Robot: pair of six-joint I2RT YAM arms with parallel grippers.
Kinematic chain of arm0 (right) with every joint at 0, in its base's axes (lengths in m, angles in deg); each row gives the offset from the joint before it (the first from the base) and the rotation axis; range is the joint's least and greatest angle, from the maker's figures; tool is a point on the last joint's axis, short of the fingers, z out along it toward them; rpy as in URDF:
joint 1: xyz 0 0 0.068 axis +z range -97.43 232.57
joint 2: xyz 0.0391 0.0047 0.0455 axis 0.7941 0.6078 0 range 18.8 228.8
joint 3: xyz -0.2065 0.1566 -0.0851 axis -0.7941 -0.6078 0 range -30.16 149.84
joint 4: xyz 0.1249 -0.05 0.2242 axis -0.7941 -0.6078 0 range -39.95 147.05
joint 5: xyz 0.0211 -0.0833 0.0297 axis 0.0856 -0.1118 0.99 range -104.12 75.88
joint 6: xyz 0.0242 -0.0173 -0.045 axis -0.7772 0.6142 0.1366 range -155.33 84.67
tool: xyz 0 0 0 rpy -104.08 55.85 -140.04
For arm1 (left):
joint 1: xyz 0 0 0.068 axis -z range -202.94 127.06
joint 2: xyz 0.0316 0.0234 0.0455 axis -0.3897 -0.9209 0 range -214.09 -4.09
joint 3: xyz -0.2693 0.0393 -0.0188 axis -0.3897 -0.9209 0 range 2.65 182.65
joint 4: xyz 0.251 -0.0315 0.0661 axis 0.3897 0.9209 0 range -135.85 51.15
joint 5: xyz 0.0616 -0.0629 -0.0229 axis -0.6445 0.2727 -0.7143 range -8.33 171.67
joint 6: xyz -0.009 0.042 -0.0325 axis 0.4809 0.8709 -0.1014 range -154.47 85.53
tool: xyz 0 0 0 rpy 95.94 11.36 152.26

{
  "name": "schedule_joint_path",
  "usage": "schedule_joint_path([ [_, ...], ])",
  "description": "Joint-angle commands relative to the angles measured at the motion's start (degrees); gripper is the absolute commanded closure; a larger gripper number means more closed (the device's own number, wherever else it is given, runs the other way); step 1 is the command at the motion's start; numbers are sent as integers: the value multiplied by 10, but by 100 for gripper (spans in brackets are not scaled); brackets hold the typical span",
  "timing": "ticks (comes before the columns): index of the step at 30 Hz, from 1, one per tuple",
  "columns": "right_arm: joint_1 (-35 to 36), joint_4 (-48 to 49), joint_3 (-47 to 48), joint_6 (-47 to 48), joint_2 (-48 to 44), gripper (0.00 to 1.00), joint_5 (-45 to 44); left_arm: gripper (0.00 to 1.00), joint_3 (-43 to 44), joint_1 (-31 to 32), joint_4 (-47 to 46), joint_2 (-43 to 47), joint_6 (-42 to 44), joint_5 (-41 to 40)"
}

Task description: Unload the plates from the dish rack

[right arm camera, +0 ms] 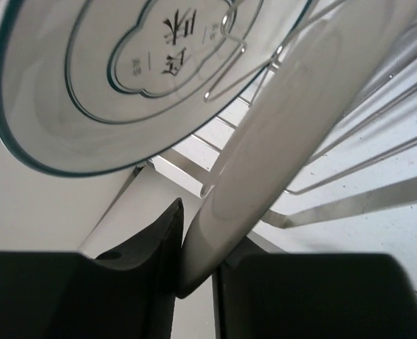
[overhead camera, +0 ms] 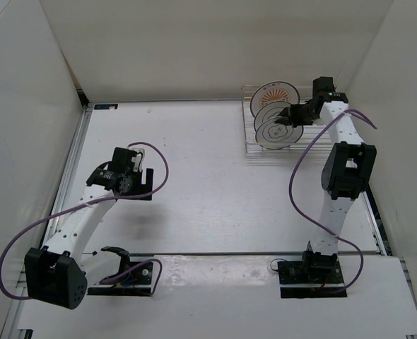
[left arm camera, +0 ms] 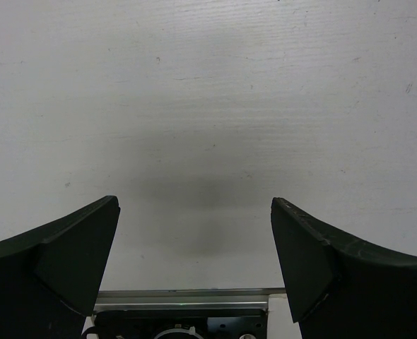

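Nothing is unloaded yet, as I judge: all three plates (overhead camera: 275,92) stand in the dish rack (overhead camera: 253,150), the right gripper (right arm camera: 198,247) has its jaws narrow on the rim of the front ringed plate (overhead camera: 273,134), and the left gripper (left arm camera: 194,205), jaws wide, hangs over the counter (overhead camera: 194,141) well apart from the dish rack.

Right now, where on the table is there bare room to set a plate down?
Bare table spans the middle, bordered by the left hand, the dish rack and the right arm. The far strip beyond the left hand is free as well. Crowded: the far right corner, where the rack stands and the right hand pinches the front plate by its rim.
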Motion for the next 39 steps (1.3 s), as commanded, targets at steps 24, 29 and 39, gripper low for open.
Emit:
schedule_joint_path([
  [24,-33,38,-18,-49,-155,100,81,0,-9,2,-11,22,-20,14],
  [29,-37,45,15,-56,-178,100,94,0,-9,7,-10,21,-25,24],
  [39,-36,-185,137,147,-210,100,153,0,-10,30,-6,26,-26,17],
])
